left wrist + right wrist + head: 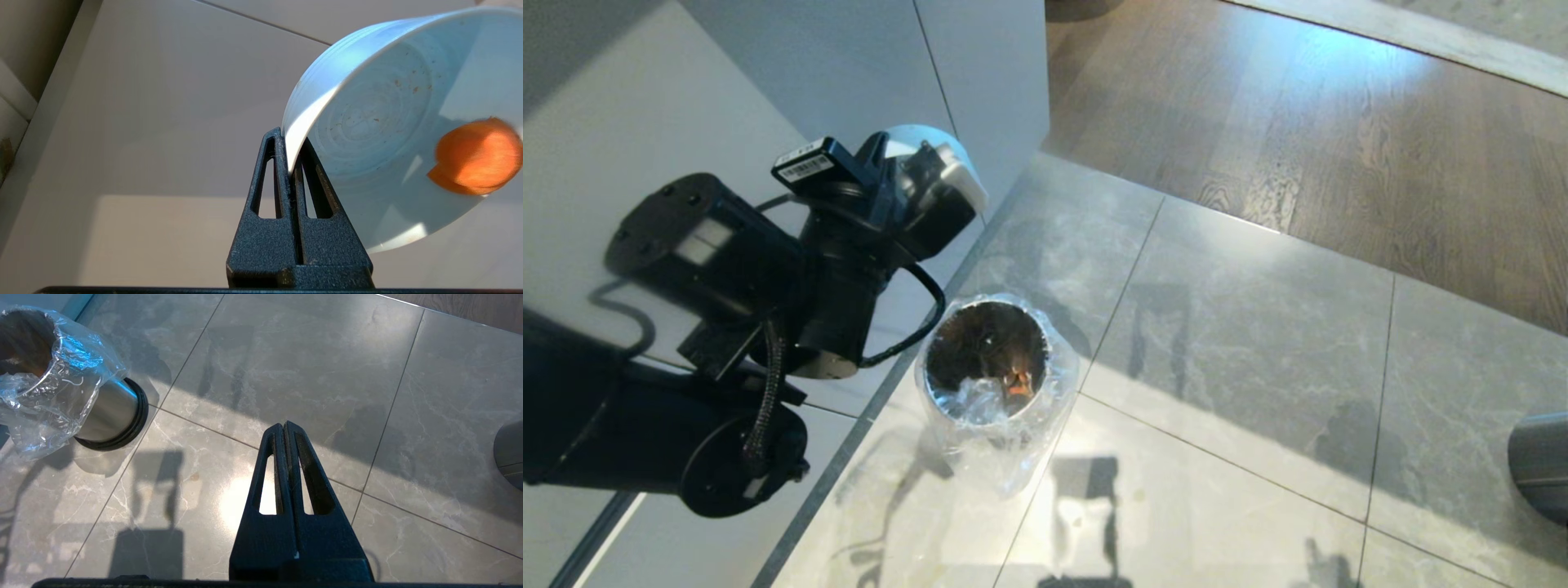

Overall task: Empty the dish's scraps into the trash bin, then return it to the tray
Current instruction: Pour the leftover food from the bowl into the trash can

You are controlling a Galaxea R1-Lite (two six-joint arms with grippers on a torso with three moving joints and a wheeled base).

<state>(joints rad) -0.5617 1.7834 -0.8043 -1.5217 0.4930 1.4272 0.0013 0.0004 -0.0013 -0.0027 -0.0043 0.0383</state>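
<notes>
- My left gripper [292, 163] is clamped on the rim of the pale blue bowl [380, 134], one finger inside the wall and one outside, with the bowl tipped onto its side.
- A piece of orange peel sits near the bowl's lower edge; it looks blurred, so it may be sliding out, though I can't be sure.
- Risk first: in the head view the bowl [931, 151] hangs up beside the white cabinet [980, 65], apparently off to one side of the steel trash bin [988, 367] rather than over its mouth. A piece leaving now could land on the grey floor tiles [1241, 327].
- Second risk: I'm pinching only a thin edge, so a quick wrist turn could twist the glossy bowl loose.
- My left arm [727, 269] is raised to one side of the bin, wrist bent toward the cabinet.
- Orange scraps [1017, 382] already lie in the bin's bag liner [1005, 457].
- My right gripper [284, 428] hangs over the floor, fingers pressed together, holding nothing.
- The tray is not in view.
</notes>
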